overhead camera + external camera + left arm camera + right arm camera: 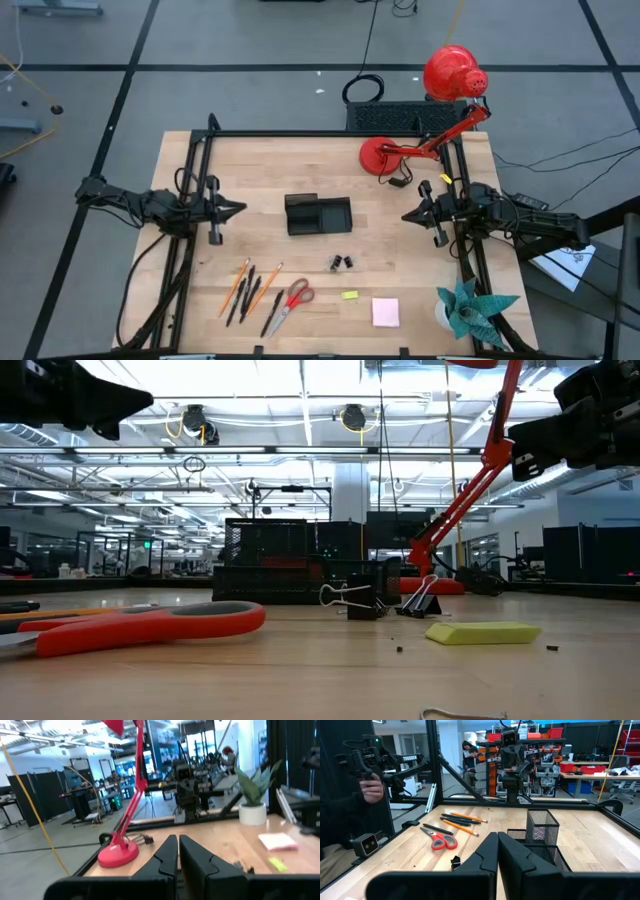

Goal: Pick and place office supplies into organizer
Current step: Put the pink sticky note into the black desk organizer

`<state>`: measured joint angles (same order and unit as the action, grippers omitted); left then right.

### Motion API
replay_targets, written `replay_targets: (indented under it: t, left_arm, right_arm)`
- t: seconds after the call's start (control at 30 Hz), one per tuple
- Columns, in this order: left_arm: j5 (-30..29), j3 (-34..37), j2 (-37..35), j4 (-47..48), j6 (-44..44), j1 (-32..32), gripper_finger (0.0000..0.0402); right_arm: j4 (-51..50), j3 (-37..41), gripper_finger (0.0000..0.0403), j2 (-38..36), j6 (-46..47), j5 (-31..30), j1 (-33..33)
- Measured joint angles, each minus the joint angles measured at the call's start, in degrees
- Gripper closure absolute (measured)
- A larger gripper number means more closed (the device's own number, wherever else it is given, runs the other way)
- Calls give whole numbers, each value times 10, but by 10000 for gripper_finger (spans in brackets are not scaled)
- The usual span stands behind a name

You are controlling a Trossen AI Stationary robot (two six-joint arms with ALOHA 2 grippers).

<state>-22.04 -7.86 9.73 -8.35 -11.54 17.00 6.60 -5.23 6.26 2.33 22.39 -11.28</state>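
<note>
While both arms hover above the worktop [200, 160], your left tool [238, 209] and right tool [406, 215] are clenched on nothing. Organizer [318, 215] sits between them; pencils [248, 286], scissors [290, 302], clips [343, 262], pad [386, 312] lie nearer the front edge.

A black mesh desk organizer [318, 214] sits mid-frame, empty. Below it lie orange and black pencils [247, 288], red-handled scissors [290, 301], two black binder clips [342, 262], a yellow eraser [349, 295] and a pink sticky-note pad [385, 312].
</note>
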Motion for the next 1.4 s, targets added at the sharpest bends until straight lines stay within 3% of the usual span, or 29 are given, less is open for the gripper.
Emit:
replay_targets:
  t: [0.3, 0.7, 1.03, 1.4]
  left_arm:
    - [0, 0, 0, -21, 9, 0, 376]
    - [36, 0, 0, -59, -105, 0, 376]
    - [35, 0, 0, -64, -139, 0, 376]
    - [35, 0, 0, -69, -118, 0, 376]
  right_arm:
    - [4, 0, 399, 0, 28, 2, 0]
    - [18, 0, 399, 2, 80, 4, 6]
    - [59, 25, 397, 18, 42, 2, 49]
    - [100, 9, 313, 143, 68, -137, 157]
